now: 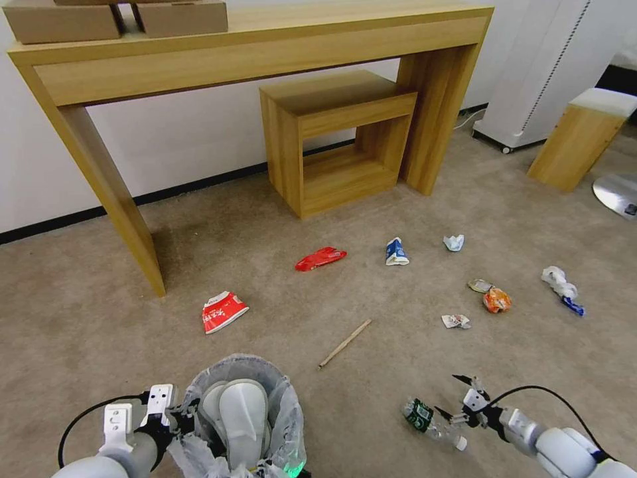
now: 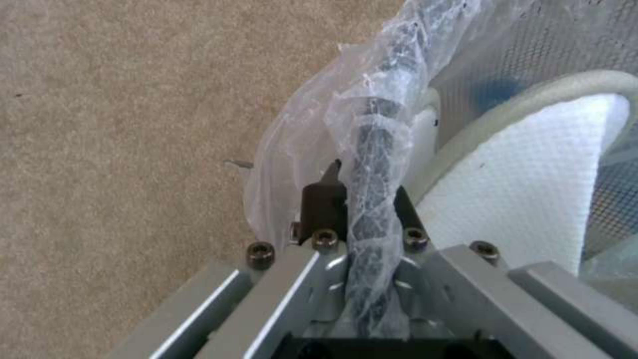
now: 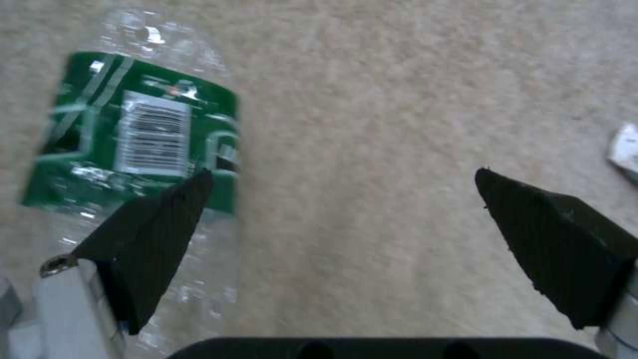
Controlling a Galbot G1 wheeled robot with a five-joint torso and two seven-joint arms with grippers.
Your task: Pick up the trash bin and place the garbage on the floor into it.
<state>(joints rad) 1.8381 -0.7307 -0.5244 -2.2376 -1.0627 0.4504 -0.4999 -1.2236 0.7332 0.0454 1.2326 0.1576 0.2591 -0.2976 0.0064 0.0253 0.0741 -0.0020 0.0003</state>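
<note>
Beige carpet everywhere: left claw [image 1: 178,413] is clamped on the trash bin [image 1: 247,415] rim at 7 o'clock so it's carried close, while right claw [image 1: 456,398], spread wide, hovers beside the bottle [image 1: 424,419] at 5 o'clock, ready to grab.

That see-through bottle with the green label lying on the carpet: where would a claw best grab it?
Probably across the bottle's round body at the green label, coming down from above. It lies on its side on the carpet, so the fingers should straddle its width, not its length. The open right gripper hovers beside it, one fingertip overlapping the label and the other over bare carpet, so it isn't centred yet.
</note>
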